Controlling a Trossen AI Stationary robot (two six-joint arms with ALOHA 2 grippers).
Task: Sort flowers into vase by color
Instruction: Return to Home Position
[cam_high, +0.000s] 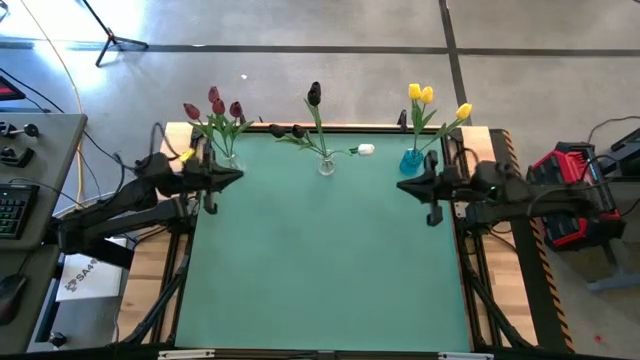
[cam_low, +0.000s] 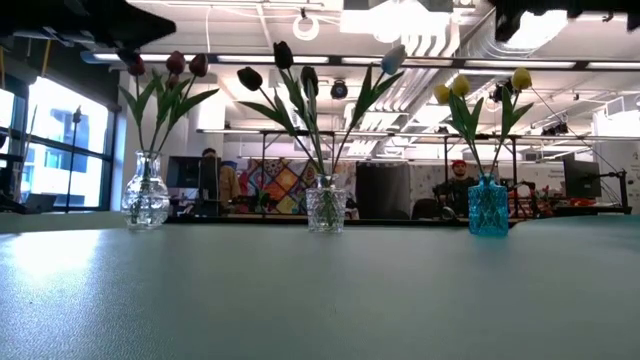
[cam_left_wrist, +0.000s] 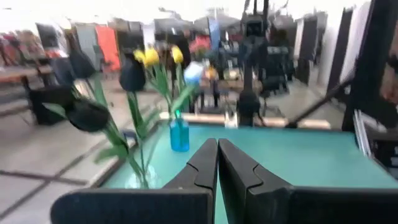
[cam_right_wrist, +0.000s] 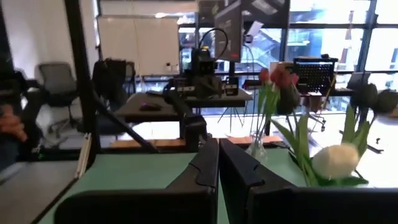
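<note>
Left gripper (cam_high: 236, 177) fingers pressed together, holding nothing, hovering over the counter's (cam_high: 320, 270) left edge just in front of the left clear vase (cam_high: 229, 156). Right gripper (cam_high: 403, 186) same: fingers together, holding nothing, at the right edge just in front of the blue vase (cam_high: 412, 158).

All three vases stand in a row along the far edge, well apart from each other.
- left clear vase: red tulips (cam_high: 215, 105), upright.
- middle clear vase (cam_high: 326, 166): black tulips (cam_high: 314, 95), one upright and two leaning out toward the left vase, plus one white tulip (cam_high: 366, 150) leaning toward the blue vase.
- blue vase: yellow tulips (cam_high: 425, 95), upright and fanned out.

No flowers lying loose on the green counter surface.
</note>
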